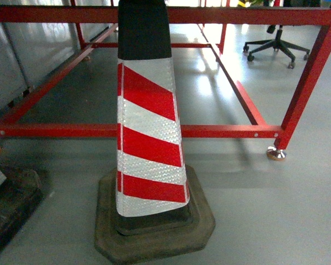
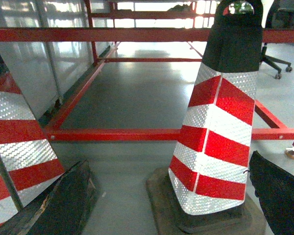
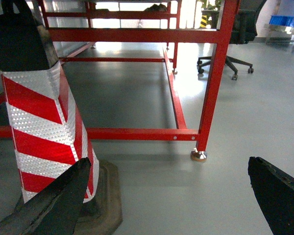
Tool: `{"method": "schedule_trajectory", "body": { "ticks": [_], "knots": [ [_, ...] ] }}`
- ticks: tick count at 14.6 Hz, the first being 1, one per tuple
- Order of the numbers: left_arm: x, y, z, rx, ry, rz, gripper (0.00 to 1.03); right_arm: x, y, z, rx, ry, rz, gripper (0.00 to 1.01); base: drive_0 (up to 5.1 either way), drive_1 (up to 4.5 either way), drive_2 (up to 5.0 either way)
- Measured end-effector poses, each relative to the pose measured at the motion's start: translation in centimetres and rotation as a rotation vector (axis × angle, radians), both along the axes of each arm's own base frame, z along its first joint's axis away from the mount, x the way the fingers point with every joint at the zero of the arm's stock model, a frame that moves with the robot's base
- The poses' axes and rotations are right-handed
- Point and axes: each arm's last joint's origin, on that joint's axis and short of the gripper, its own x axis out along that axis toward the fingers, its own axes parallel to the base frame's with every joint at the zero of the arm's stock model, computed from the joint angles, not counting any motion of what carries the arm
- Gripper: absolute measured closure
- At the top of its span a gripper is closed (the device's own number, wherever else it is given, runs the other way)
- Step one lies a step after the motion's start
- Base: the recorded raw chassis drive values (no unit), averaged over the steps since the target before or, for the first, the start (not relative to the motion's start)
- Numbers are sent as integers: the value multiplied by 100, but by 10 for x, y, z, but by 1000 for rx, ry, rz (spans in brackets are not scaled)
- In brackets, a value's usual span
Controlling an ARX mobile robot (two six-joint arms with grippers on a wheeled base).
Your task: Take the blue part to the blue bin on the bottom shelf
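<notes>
A traffic cone point(image 1: 149, 127) stands right in front of the robot on the grey floor point(image 1: 276, 210), filling the middle of the head view. Behind it runs a red metal frame point(image 1: 220, 131) with a low rail across, a corner post on the right ending in a shiny round foot point(image 1: 276, 153), and further rails reaching back. Inside the frame the floor is bare and glossy; to the right of the post it lies open as far as an office chair point(image 1: 276, 47). On the left a second cone point(image 2: 17, 147) stands near, its dark base at the head view's lower left edge, with pale wall panels point(image 2: 34, 63) behind the frame.

The blue part, the blue bin and the bottom shelf appear in none of the three views, so their place relative to either claw cannot be told.

The left gripper point(image 2: 171, 205) hangs low with its dark fingers point(image 2: 63, 205) spread wide, holding nothing, the near cone's base between them. The right gripper point(image 3: 166, 200) is likewise spread and empty, its left finger point(image 3: 54, 205) overlapping the cone's base in the picture.

The cones are tapered, with black tops, slanted red and white reflective bands of beaded texture, and worn, chunky dark rubber bases with cut corners. The frame is smooth painted square tube with small bolts.
</notes>
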Motion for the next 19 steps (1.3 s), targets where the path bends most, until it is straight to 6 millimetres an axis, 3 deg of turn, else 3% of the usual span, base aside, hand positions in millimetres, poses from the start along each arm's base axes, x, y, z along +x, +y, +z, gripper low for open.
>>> {"method": "schedule_trajectory", "body": {
  "ticks": [19],
  "knots": [
    [0, 0, 0, 0, 0, 0, 5, 0, 0, 0, 0, 0, 0, 3, 0, 0, 0]
  ]
}}
